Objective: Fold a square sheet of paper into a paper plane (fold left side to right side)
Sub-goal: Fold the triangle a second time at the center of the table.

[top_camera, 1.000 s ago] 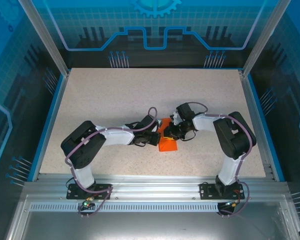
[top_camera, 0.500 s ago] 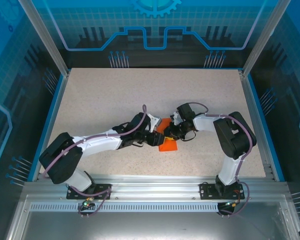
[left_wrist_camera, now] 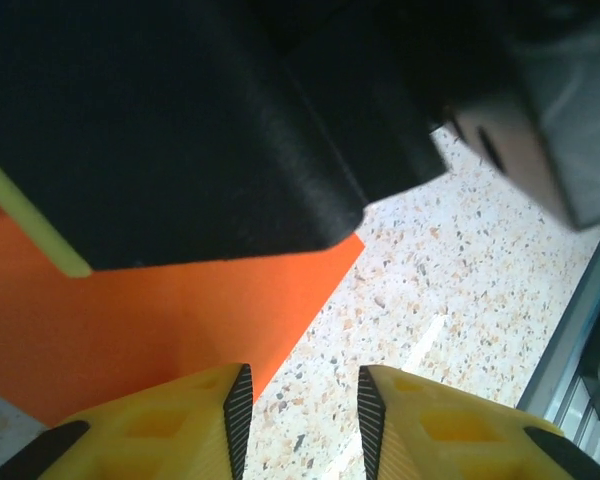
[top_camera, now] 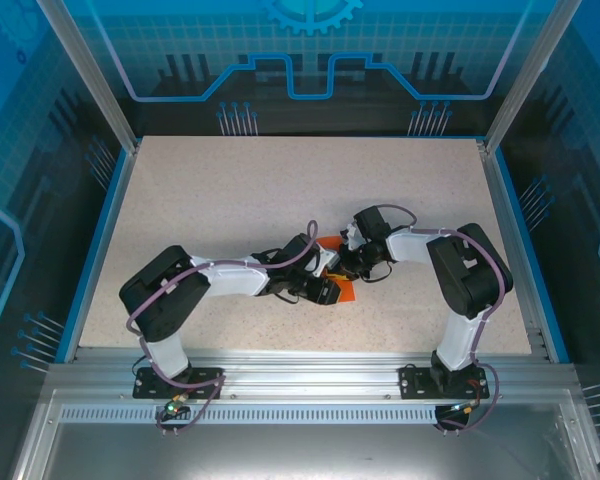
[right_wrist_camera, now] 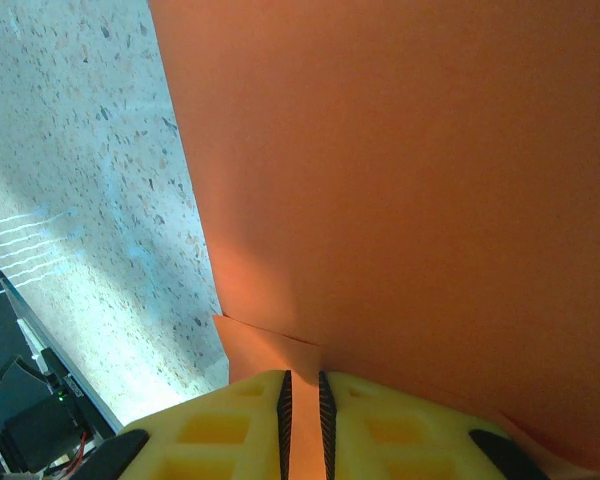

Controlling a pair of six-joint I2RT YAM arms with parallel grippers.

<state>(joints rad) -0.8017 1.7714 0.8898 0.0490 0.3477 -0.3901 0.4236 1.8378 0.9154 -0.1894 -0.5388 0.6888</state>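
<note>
Two yellow-fingered grippers sit at the smooth orange sheet (right_wrist_camera: pixel 410 180). Right gripper (right_wrist_camera: pixel 302 385) pinches a layered edge, nearly closed; left gripper (left_wrist_camera: pixel 305 390) gapes empty over speckled table (left_wrist_camera: pixel 450 270).

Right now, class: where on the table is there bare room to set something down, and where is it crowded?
Free: the far half of the table, beyond both arms, up to its back edge. Crowded: the middle, where the left gripper and right gripper meet on the orange sheet of paper.
</note>
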